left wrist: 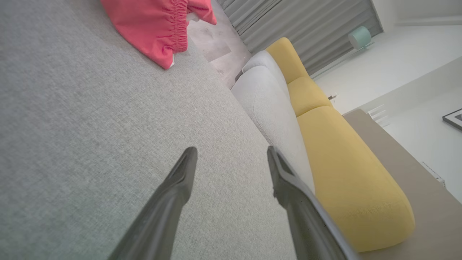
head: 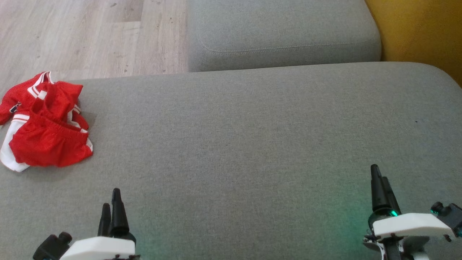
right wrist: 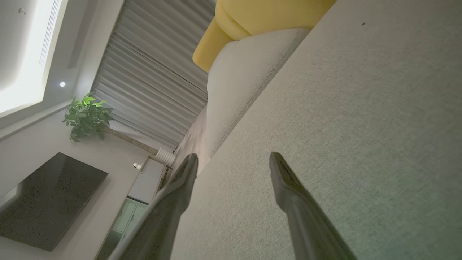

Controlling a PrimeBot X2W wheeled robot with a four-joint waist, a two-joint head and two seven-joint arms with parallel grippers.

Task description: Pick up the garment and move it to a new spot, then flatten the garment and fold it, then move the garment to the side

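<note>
Left pincer sits at 7 o'clock in the head view and right pincer at 5 o'clock. So that's two pincers, two dark fingers each, both released with nothing between them. From the head the fingers overlap, so the gap is hard to read there. The wrist views show it plainly, with bare fabric between the tips.

One garment: red, with white trim and a gathered elastic band, crumpled in a heap at 9 o'clock, well apart from both pincers. It lies on the grey cushion near that cushion's far left corner.

Surface-wise, it's a big flat grey woven cushion. A second grey cushion butts up to it at 12 o'clock, so two grey ones. A yellow sofa is at 1 o'clock and pale wood floor at 11. The right wrist view catches one grey pleated curtain, one leafy plant and one dark TV on the wall. The left wrist view has one framed picture at 3 o'clock.

Hard to make out:
- The garment's left edge runs off the head frame.
- The left wrist view only gets its lower part, at 12 o'clock.
- It's too bunched up to tell its shape, and there's a small dark mark on it I can't read.
</note>
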